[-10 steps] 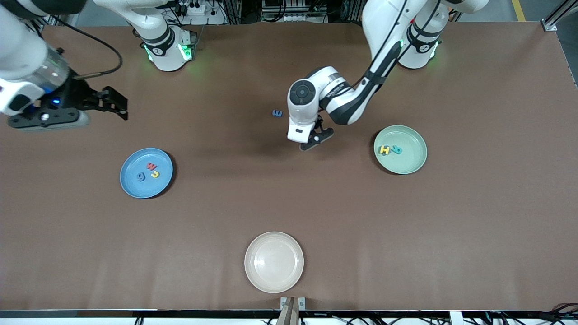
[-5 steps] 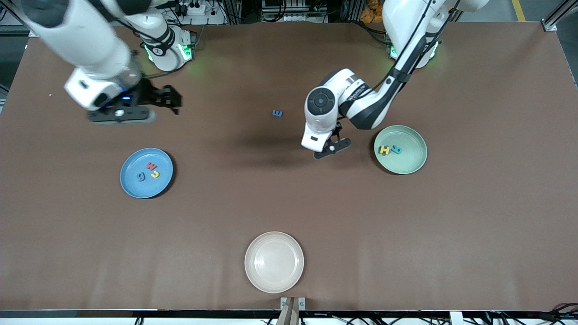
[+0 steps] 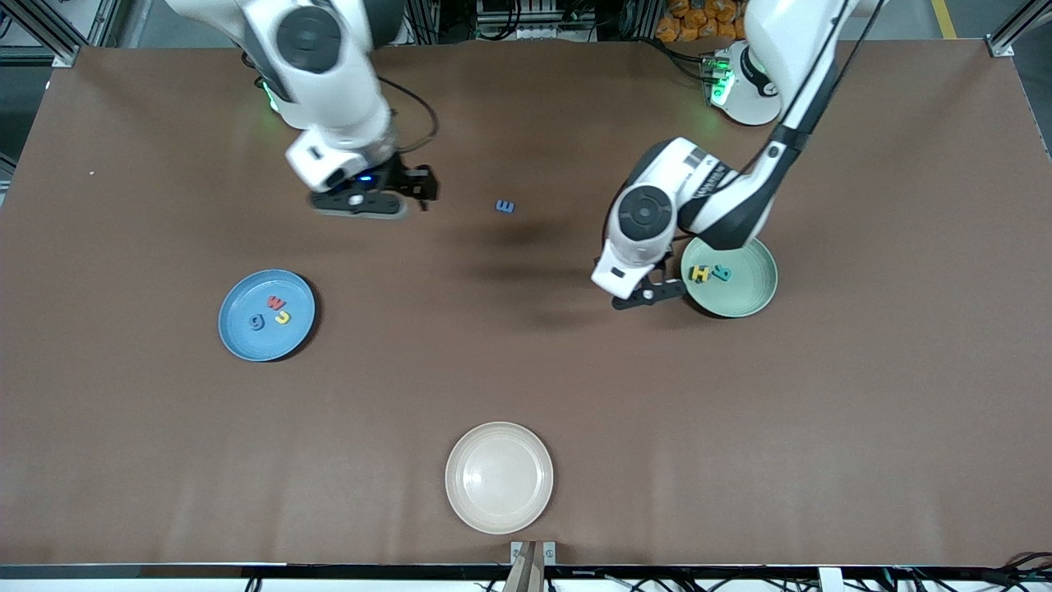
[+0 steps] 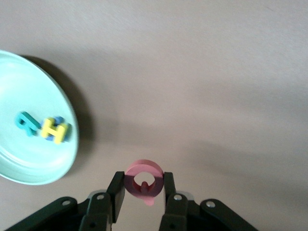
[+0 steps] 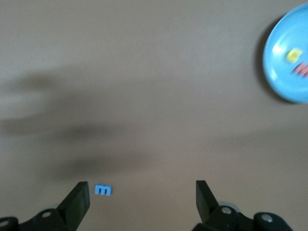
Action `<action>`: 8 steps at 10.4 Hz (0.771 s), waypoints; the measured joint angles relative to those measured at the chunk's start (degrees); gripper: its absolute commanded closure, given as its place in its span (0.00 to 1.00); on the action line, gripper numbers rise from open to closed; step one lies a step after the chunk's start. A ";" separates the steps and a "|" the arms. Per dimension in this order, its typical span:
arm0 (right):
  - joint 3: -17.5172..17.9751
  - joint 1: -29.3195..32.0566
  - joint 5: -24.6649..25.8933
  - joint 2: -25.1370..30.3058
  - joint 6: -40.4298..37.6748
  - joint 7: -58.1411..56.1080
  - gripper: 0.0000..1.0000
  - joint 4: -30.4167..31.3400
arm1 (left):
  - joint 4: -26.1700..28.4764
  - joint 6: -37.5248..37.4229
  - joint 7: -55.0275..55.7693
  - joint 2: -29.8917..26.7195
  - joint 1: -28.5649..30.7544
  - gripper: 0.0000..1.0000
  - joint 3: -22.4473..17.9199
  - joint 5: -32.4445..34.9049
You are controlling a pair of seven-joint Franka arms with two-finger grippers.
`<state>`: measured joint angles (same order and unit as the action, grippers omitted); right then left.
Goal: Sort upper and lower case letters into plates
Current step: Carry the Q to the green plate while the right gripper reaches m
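Letters go into two round shallow plastic plates: the pale mint green plate (image 3: 744,288) at the left arm's end, the blue plate (image 3: 246,337) at the right arm's. Beside the mint plate's rim the left gripper (image 4: 142,192) pinches a small pink ring-shaped letter (image 4: 143,177) across its sides; it looks light, stiff and chunky. The right gripper (image 5: 142,199), jaws wide, hangs near the tiny blue letter (image 3: 505,206), best nipped across its flat sides

Eight letters (image 3: 505,206), three plates (image 3: 266,316), two arms (image 3: 329,90).
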<state>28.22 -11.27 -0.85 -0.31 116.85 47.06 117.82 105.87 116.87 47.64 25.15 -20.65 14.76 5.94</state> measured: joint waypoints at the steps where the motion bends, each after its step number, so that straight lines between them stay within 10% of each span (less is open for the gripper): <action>1: 2.69 -0.16 0.01 -0.82 4.09 4.55 0.02 2.99 | 0.37 -0.15 -2.33 -0.35 1.11 0.90 0.02 0.00; 8: 4.86 -10.78 13.49 -16.30 19.61 33.50 0.08 7.71 | 5.91 -0.28 -24.15 -2.11 12.58 0.90 -0.07 -0.01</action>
<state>33.07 -22.06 12.63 -16.61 136.46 80.57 125.53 111.79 116.59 23.49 23.04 -8.08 14.69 5.93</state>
